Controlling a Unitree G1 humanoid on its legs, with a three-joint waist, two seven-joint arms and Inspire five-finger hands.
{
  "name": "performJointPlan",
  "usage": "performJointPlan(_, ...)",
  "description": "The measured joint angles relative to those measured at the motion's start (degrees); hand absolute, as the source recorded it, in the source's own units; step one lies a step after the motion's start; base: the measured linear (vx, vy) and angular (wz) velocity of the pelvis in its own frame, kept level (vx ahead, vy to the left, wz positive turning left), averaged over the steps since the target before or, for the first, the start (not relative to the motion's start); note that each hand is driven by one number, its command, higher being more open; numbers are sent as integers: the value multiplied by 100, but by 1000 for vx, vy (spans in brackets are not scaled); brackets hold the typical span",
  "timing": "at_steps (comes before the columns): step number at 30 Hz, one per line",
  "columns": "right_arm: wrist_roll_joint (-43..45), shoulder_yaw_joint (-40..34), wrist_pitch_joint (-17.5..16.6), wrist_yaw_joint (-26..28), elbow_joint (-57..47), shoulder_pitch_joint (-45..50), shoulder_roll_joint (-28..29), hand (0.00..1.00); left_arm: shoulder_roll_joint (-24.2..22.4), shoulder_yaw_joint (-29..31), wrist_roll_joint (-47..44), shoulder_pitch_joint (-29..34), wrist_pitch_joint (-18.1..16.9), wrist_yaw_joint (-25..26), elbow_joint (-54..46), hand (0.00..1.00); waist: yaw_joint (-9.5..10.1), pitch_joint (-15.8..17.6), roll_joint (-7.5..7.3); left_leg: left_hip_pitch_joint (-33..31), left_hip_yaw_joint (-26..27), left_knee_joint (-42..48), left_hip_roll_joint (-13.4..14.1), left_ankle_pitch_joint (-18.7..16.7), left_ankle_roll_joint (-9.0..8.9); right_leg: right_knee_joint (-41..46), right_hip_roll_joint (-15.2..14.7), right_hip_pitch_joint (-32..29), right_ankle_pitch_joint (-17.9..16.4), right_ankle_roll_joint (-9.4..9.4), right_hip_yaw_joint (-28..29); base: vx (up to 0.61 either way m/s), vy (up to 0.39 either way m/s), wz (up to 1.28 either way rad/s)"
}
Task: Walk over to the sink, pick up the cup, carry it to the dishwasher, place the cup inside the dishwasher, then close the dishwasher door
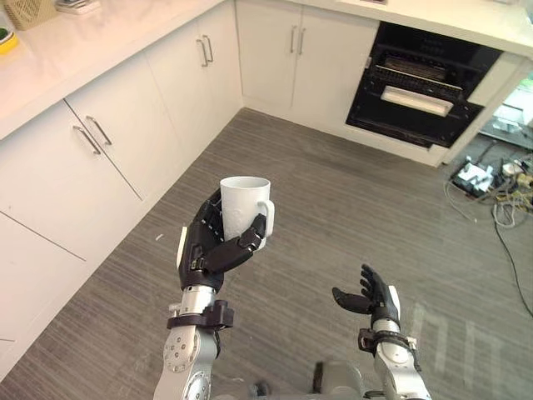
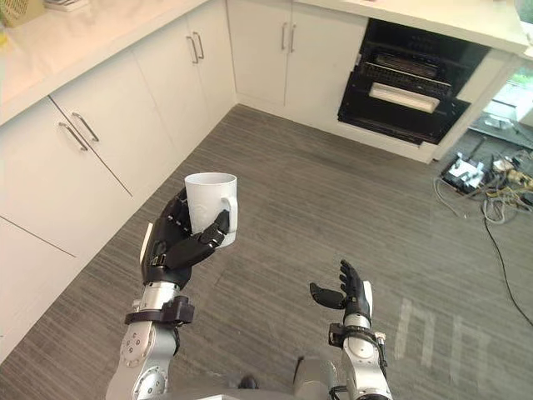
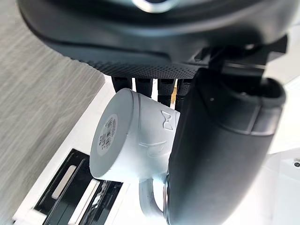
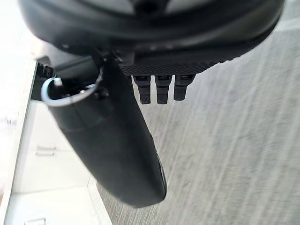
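**Cup held upright, dishwasher well ahead**

Head views: the left robot hand (image 1: 212, 246) grasps the white cup (image 1: 244, 204), fingers behind it and thumb across the front. It holds the cup clear above the floor (image 1: 333, 208), probably so it rides steady. The cup stands upright: long axis vertical, mouth up, handle toward the robot's right. The dishwasher (image 1: 416, 83), door ajar, is well apart. The right robot hand (image 1: 371, 296) hangs released and empty.

Left wrist view: the cup's base faces the camera, handle beside the thumb.

Right wrist view: fingers straight, grasping nothing.

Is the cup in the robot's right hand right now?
No, the white cup sits upright in the left hand, whose fingers curl round it, while the right hand hangs open and empty.
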Motion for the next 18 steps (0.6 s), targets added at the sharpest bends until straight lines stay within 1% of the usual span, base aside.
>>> performJointPlan(1,-2,-4,0,0,-9,-3,2,90,30,-45,0,-99,-16,-20,10,30,-37,12,19,262,-138,-246,1,-29,-85,-907,150,-250,457,-33,-237,745,49,66)
performJointPlan(2,-3,-12,3,1,-6,-15,-3,90,30,-93,0,-197,-68,-30,71,30,-93,22,43,451,-283,-378,22,-75,-166,-1249,299,-410,1165,-125,-231,820,28,85)
performJointPlan(3,-29,-7,7,-1,-12,-16,-11,90,32,-135,3,-296,-92,-59,161,30,-170,-6,87,638,-417,-492,91,-148,-299,-1650,514,-410,2053,-420,-244,862,4,43)
performJointPlan(4,-56,-1,12,20,-46,-106,-72,90,-33,-127,1,-362,-130,-78,271,30,-67,-31,341,737,-402,-450,372,-265,-498,-1807,791,-262,2252,-674,-218,730,10,14)
performJointPlan(5,-55,-14,25,16,-91,-169,-68,90,-57,-106,3,-455,-118,-77,341,30,-61,2,373,726,-449,-335,413,-181,-623,-1724,807,-235,2124,-676,-179,701,31,8)
performJointPlan(6,-56,-42,58,12,-233,-182,-173,90,-150,-131,5,-727,-48,-80,709,30,-200,121,337,805,-713,-5,271,273,-723,-758,494,-326,1628,-742,-51,653,-6,62)
performJointPlan(7,-65,-26,48,21,-344,-99,-254,90,-260,-140,6,-808,-25,-79,928,30,-382,265,105,1035,-692,328,-8,714,-676,465,114,-526,1184,-877,-181,692,-121,58)
performJointPlan(8,-105,54,52,41,-635,171,-232,90,-391,-152,1,-468,17,-76,803,30,-342,37,312,907,-481,1505,223,939,-720,-631,496,-43,1528,-669,-639,522,-211,22)
performJointPlan(9,-105,103,51,30,-907,374,-168,90,-367,-197,2,-311,-3,-90,603,30,-356,40,127,690,-306,2261,278,1346,-730,-1127,633,229,1342,-936,-811,481,-189,-79)
performJointPlan(10,-106,167,-36,13,-1236,513,-247,90,-525,-249,-4,-67,-101,-112,392,30,-115,12,546,102,-96,3797,825,2115,-694,-1498,1122,665,1213,-870,-628,524,-48,-99)
performJointPlan(11,-101,162,-62,-13,-1303,523,-152,90,-508,-297,-2,-119,-113,-133,285,30,-44,-9,681,-674,5,5024,1421,1630,-487,-1813,1448,1045,1056,-947,-538,531,25,-94)
performJointPlan(12,-96,204,-47,-59,-1296,506,-47,90,-449,-317,-2,-193,-112,-146,266,30,2,-4,675,-1021,33,5367,1570,1408,-386,-1888,1500,1237,975,-952,-467,555,53,-58)
performJointPlan(13,-92,292,-34,-117,-1242,445,94,90,-374,-315,-4,-228,-126,-169,237,30,113,111,401,-1555,172,5486,1701,926,-273,-2060,1483,1616,878,-904,-188,543,33,-82)
performJointPlan(14,-95,425,-55,-82,-1049,283,124,90,-327,-257,-8,-189,-149,-166,233,30,281,124,162,-2035,297,5052,1691,492,-273,-2241,1392,1877,854,-846,162,541,52,-102)
performJointPlan(15,-96,470,-56,-68,-970,193,120,90,-303,-233,-8,-190,-146,-166,241,30,350,118,108,-2263,285,4675,1640,341,-326,-2341,1343,1994,862,-779,301,553,120,-110)
performJointPlan(16,-94,511,-54,-68,-797,-15,95,90,-288,-160,-8,-188,-146,-167,251,30,386,148,62,-2573,155,3604,1449,241,-416,-2529,1226,2275,856,-593,555,458,153,-74)
performJointPlan(17,-96,509,-54,-71,-702,-109,82,90,-294,-119,-6,-188,-146,-168,268,30,397,154,55,-2665,23,2998,1321,275,-471,-2601,1150,2399,819,-507,666,712,336,-97)
performJointPlan(18,-100,503,-54,-89,-475,-287,-10,90,-306,-52,-1,-185,-145,-160,300,30,437,150,59,-2682,-531,933,937,862,-798,-2763,919,2753,629,-202,964,741,430,-80)
